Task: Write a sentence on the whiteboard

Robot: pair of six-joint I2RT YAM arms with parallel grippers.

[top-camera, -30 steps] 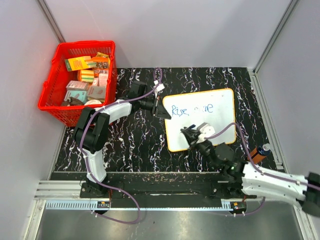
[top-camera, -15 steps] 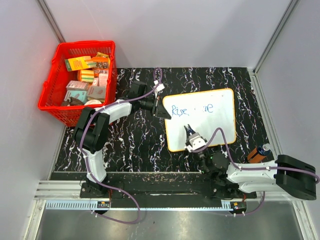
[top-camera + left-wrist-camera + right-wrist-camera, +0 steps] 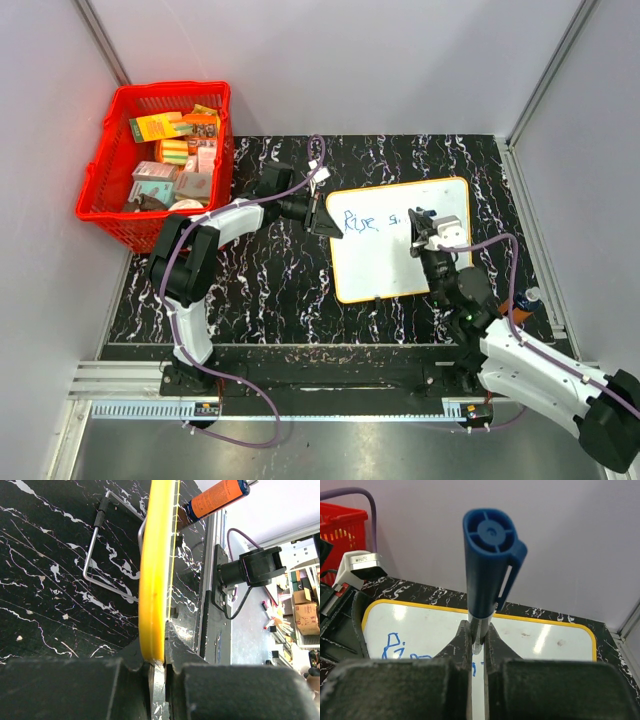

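The whiteboard (image 3: 385,268), white with an orange-yellow rim, stands propped at a slant on the black marbled table. My left gripper (image 3: 322,216) is shut on its left edge. In the left wrist view the yellow rim (image 3: 156,580) runs edge-on into the gripper (image 3: 159,662). Blue words of the sentence (image 3: 362,222) start "Rise" at the board's upper left, also seen as blue strokes (image 3: 395,647). My right gripper (image 3: 424,230) hovers over the board's upper right, shut on a blue marker (image 3: 487,565) standing upright between its fingers (image 3: 464,640). It hides the writing beneath it.
A red basket (image 3: 160,165) full of small boxes stands at the far left. An orange cylinder with a blue cap (image 3: 520,300) stands by the right wall, also in the left wrist view (image 3: 215,500). A bent metal wire (image 3: 107,555) lies under the board.
My right arm has swung from the board's lower middle up to its upper right with the marker, now covering the later letters. The left gripper has kept its hold on the edge.
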